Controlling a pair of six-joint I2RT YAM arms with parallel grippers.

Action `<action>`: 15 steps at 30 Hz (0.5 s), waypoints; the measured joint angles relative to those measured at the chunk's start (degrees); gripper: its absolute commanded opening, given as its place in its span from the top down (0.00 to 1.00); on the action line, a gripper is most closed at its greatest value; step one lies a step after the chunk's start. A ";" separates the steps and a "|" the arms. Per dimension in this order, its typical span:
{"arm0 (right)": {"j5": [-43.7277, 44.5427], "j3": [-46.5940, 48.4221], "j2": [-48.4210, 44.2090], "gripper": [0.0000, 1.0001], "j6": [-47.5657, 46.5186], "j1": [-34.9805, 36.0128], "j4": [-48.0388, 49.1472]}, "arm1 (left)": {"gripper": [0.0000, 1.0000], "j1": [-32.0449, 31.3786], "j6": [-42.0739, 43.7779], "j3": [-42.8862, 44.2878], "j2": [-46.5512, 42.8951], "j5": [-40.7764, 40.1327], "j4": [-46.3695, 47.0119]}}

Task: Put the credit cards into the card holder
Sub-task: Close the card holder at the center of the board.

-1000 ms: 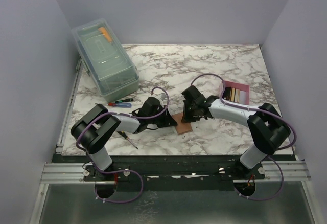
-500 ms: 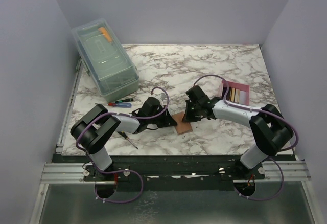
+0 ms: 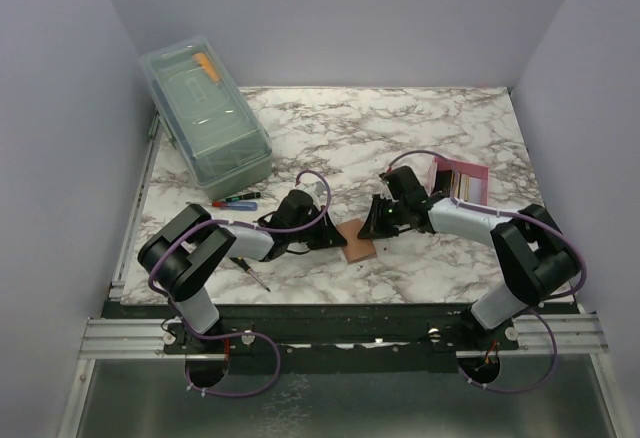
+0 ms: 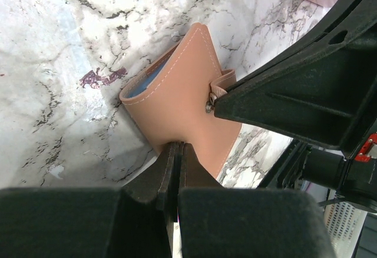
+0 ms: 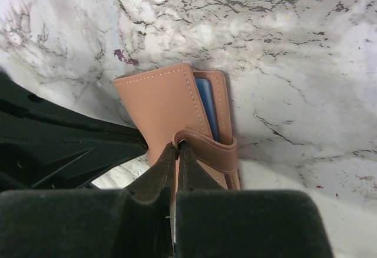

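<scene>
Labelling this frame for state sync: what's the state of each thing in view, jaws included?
Tan leather folding card holder: folded shut, strap wrapped over its edge.
Light blue card: inside the holder, edge showing.
Left jaws: shut, tips at the holder's edge.
Right jaws: shut, tips at the strap.
Clear plastic lidded box: lid closed.
Pink slotted tray: holds thin dark and yellow items.

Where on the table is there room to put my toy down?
Biggest bare patch: the far marble table between the clear plastic box and the pink tray. A smaller one: between the right arm and the front edge. Crowded: the middle, where left gripper and right gripper meet at the card holder, and the left side by the pens and screwdriver.
</scene>
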 measured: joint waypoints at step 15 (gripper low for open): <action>-15.78 -4.15 -0.48 1.00 -8.35 -7.54 2.73 | 1.00 -0.13 0.00 0.00 0.00 0.02 0.31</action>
